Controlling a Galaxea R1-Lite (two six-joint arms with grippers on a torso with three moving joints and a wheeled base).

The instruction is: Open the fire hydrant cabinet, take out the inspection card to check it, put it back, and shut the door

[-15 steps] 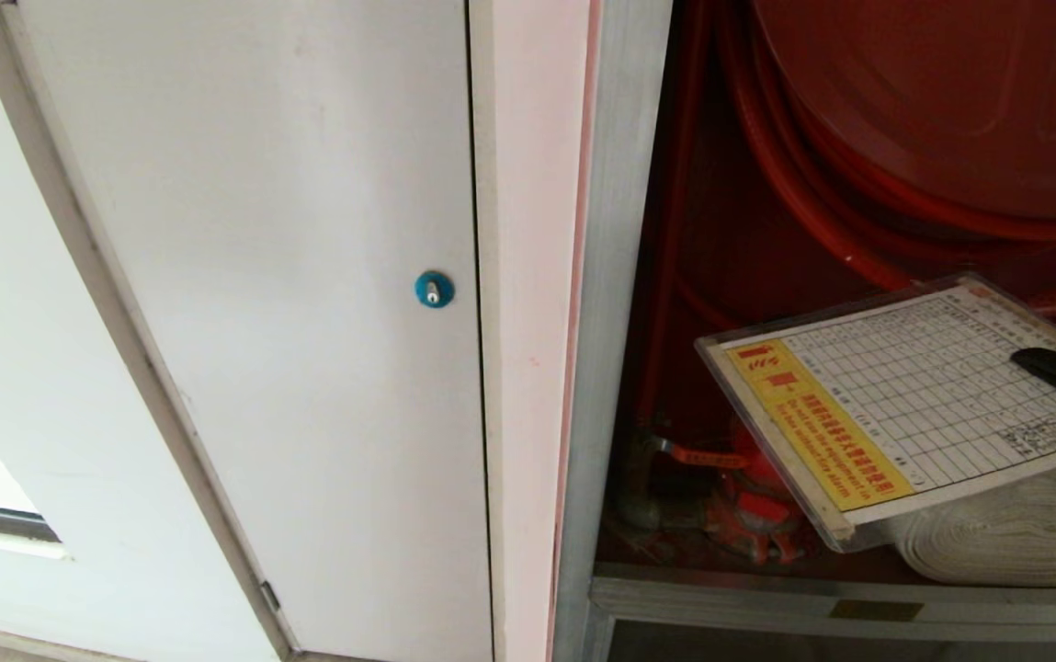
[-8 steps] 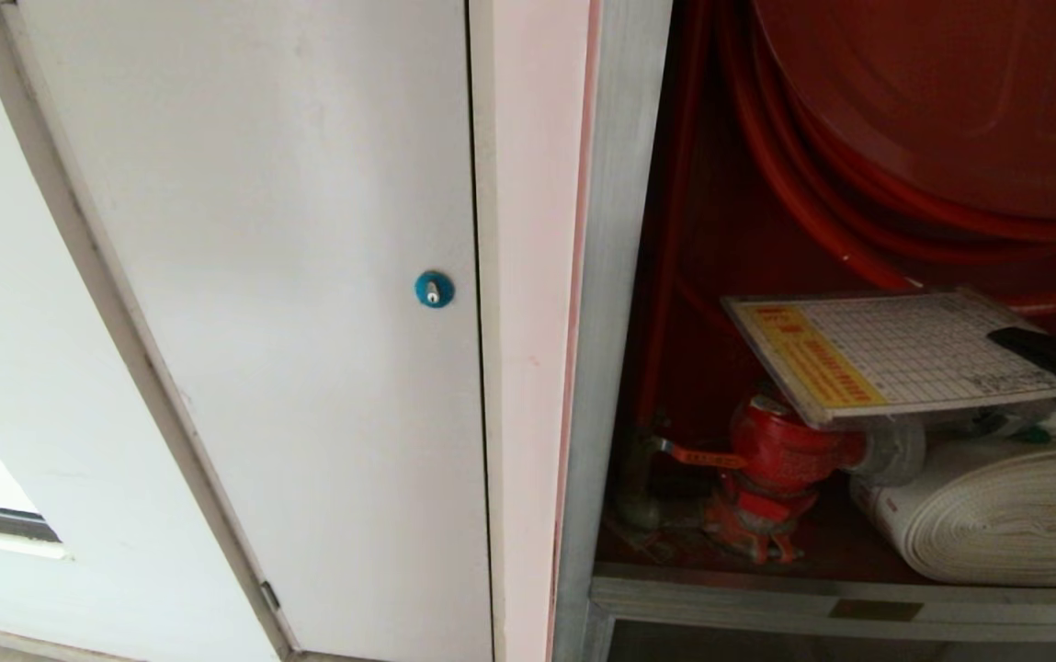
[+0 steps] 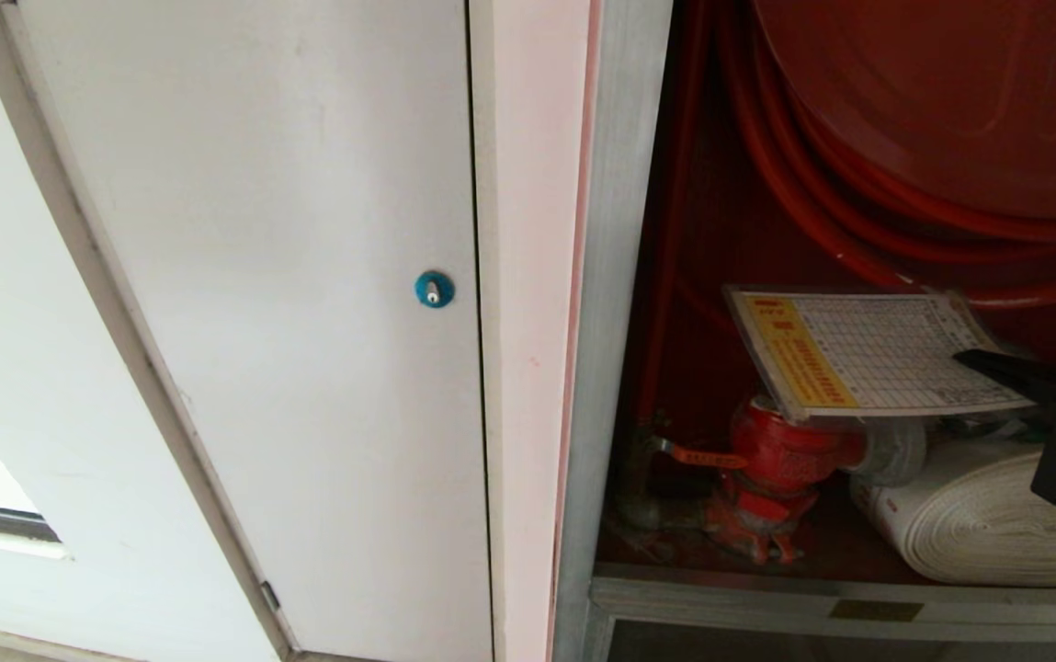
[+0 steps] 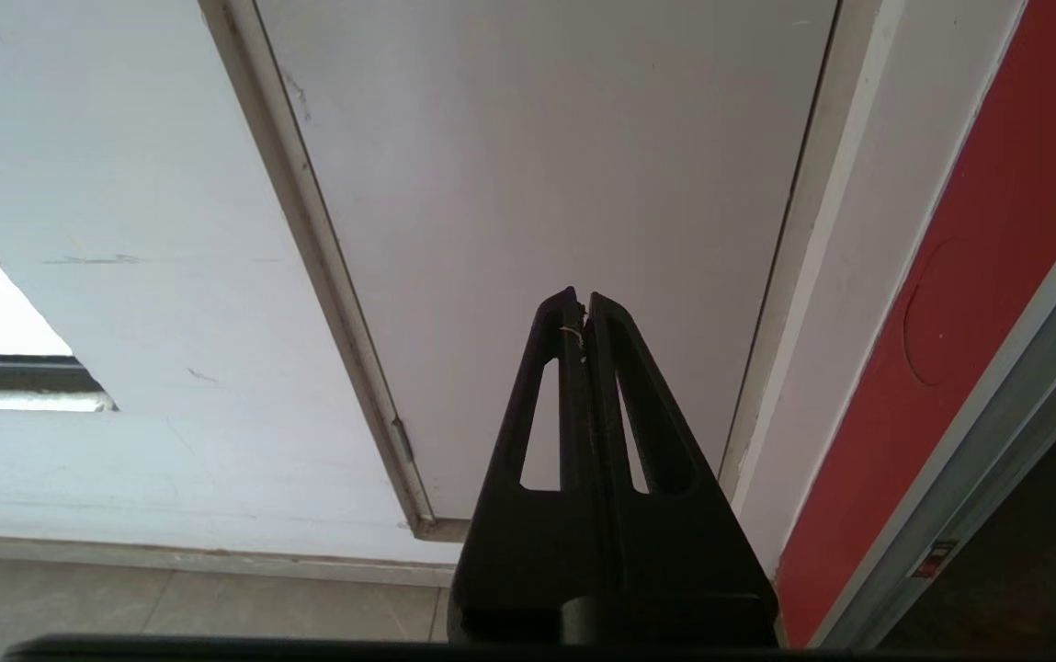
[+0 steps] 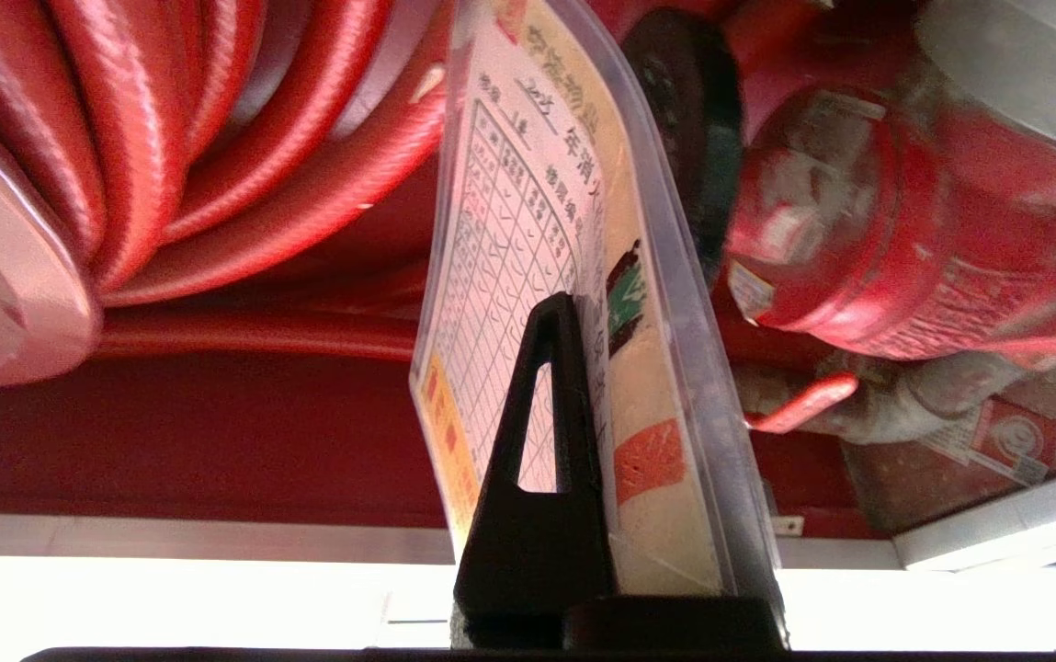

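Right gripper (image 3: pixel 996 363) pinches white grid inspection card (image 3: pixel 868 354) above red hydrant valve (image 3: pixel 789 460), beside coiled white hose (image 3: pixel 978 524); arm cut off at frame edge.

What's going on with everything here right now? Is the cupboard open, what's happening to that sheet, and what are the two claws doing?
fire hydrant cabinet: open, red interior showing.
inspection card: held inside the cabinet, above the red valve, nearly flat.
right gripper: shut on the card's edge.
left gripper: shut, empty, in front of the white door.
white door: closed.
red hose: coiled on its reel.
white hose: rolled up on the cabinet floor.
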